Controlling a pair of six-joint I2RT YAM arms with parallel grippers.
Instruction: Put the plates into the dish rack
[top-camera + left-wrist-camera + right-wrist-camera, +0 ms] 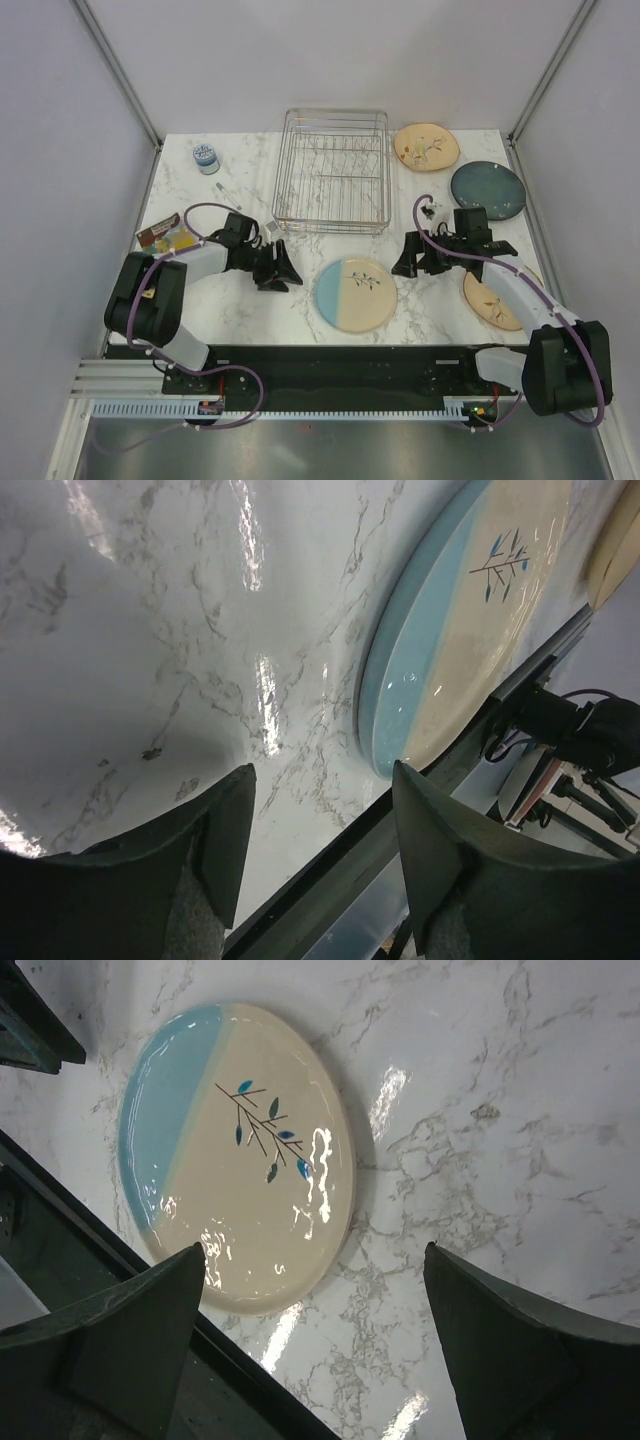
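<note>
We see blue-cream plate (355,293) flat on table, just in front of dish rack (332,170), between both grippers. Left gripper (280,272): jaws apart, empty, plate off to its right. Right gripper (412,262): spread wide, empty, plate squarely ahead. We judge right better lined up.

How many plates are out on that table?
4. A blue-and-cream plate lies near the middle front; a cream plate sits right of the dish rack; a dark teal plate just nearer; a second cream plate lies partly under the right arm.
</note>
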